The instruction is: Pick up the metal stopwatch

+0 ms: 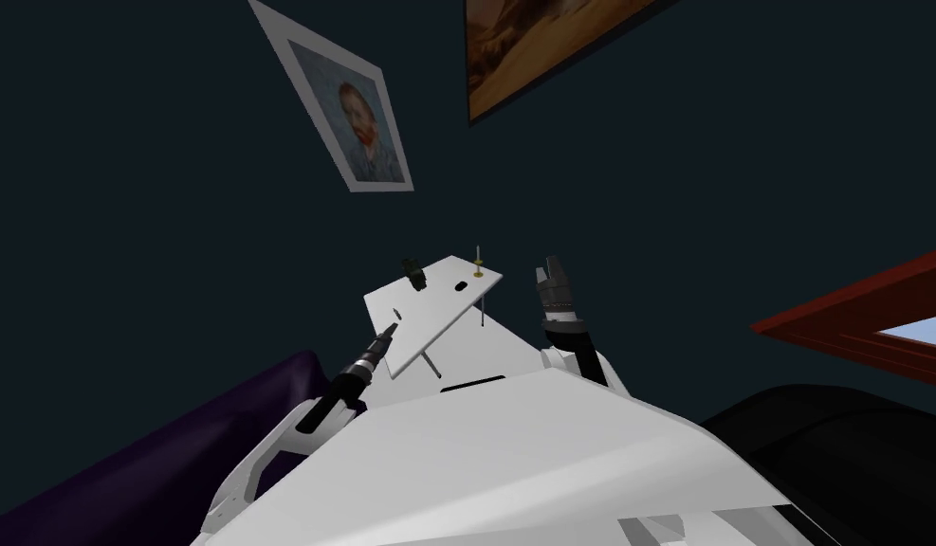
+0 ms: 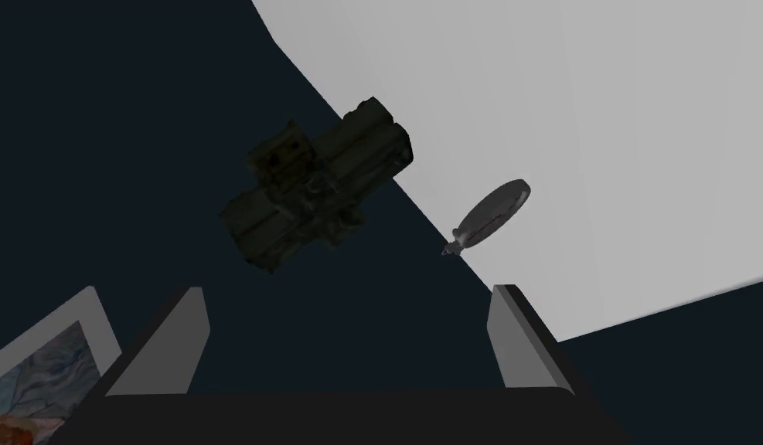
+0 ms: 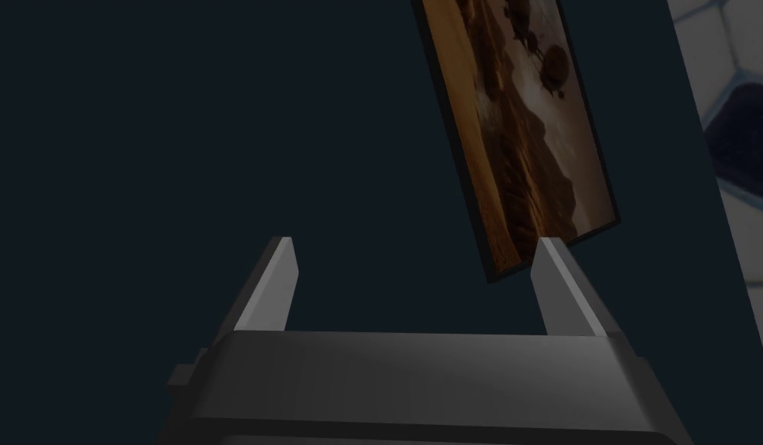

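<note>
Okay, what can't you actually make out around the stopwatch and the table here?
The stopwatch: the left wrist view sees it nearly edge-on, so its dial is unreadable.
The dark blocky object at the table edge: too dim there to identify.
The small upright thing on a brass base: too small in the head view.
The left gripper, fingers open: its distance from the stopwatch cannot be judged.

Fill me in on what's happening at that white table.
The left gripper, fingers open, points at the edge of the white table, where the grey stopwatch stands upright near the rim. The stopwatch is not yet between the fingers. A dark blocky object sits at the table's edge close by. The right gripper is open and holds nothing.
</note>
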You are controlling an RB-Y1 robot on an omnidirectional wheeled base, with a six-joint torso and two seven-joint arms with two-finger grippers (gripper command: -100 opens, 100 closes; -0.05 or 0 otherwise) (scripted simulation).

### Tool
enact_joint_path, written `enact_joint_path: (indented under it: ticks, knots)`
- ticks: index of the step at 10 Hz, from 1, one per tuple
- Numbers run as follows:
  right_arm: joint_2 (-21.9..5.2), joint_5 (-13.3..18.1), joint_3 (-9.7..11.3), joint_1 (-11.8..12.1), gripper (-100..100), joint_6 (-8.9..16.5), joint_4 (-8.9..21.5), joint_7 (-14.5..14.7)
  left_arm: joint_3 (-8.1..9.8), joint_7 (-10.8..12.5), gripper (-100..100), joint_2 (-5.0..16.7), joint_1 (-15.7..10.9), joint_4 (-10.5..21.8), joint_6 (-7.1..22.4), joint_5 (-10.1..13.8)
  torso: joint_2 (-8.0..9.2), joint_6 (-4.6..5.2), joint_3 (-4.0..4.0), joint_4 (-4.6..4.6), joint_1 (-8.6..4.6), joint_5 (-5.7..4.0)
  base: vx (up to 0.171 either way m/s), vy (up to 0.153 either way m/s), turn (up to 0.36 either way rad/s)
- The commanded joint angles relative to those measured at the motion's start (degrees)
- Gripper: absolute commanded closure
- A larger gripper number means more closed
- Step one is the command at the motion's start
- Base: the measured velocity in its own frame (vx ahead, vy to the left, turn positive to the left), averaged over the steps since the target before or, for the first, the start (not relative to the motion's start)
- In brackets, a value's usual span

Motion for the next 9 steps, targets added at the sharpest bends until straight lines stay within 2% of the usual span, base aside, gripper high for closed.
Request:
enact_joint_path:
  ticks: [1,3,4,5,6,7,8,9]
  knots:
    - [0.0,0.0,0.0,0.0,0,0.0,0.0,0.0,-0.19,-0.23,-100,2.0,0.1,0.65,1.43,0.54,0.0,0.0,0.0,0.0,0.0,0.0,0.031,-0.04,-0.084]
    - [0.0,0.0,0.0,0.0,0,0.0,0.0,0.0,-0.95,-0.79,-100,5.93,0.07,4.05,4.77,2.15,0.0,-0.02,0.0,0.0,0.04,0.0,0.042,-0.052,-0.179]
    - [0.0,0.0,0.0,0.0,0,0.0,0.0,0.0,-0.95,-0.79,-100,6.36,0.07,4.06,4.77,2.15,-0.05,-0.01,-0.03,-0.01,-0.03,0.0,0.038,-0.05,-0.074]
    - [0.0,0.0,-0.01,0.01,0,0.0,0.0,0.0,-1.3,-1.0,-100,8.09,0.08,5.61,6.38,2.93,-0.01,-0.06,-0.01,-0.01,-0.01,-0.01,0.032,-0.057,-0.117]
    - [0.0,0.0,0.0,0.01,0,0.0,0.0,0.0,-1.3,-1.0,-100,8.45,0.08,5.78,6.38,2.93,0.0,-0.02,0.0,0.0,-0.02,-0.01,0.027,-0.042,-0.078]
    - [0.0,0.0,-0.01,0.01,0,0.0,0.0,0.0,-1.62,-1.17,-100,10.46,0.09,7.5,7.94,3.69,0.03,-0.05,0.01,0.01,0.02,-0.01,0.04,-0.045,-0.126]
    - [0.0,0.0,-0.01,0.01,0,0.0,0.0,0.0,-1.62,-1.17,-100,10.46,0.09,7.5,7.94,3.69,0.0,-0.03,0.0,0.0,0.0,0.0,0.035,-0.031,-0.087]
    - [0.0,0.0,-0.01,0.01,0,0.0,0.0,0.0,-1.91,-1.29,-100,12.39,0.11,9.21,9.45,4.42,0.01,-0.05,0.0,0.0,0.05,0.01,0.045,-0.042,-0.152]
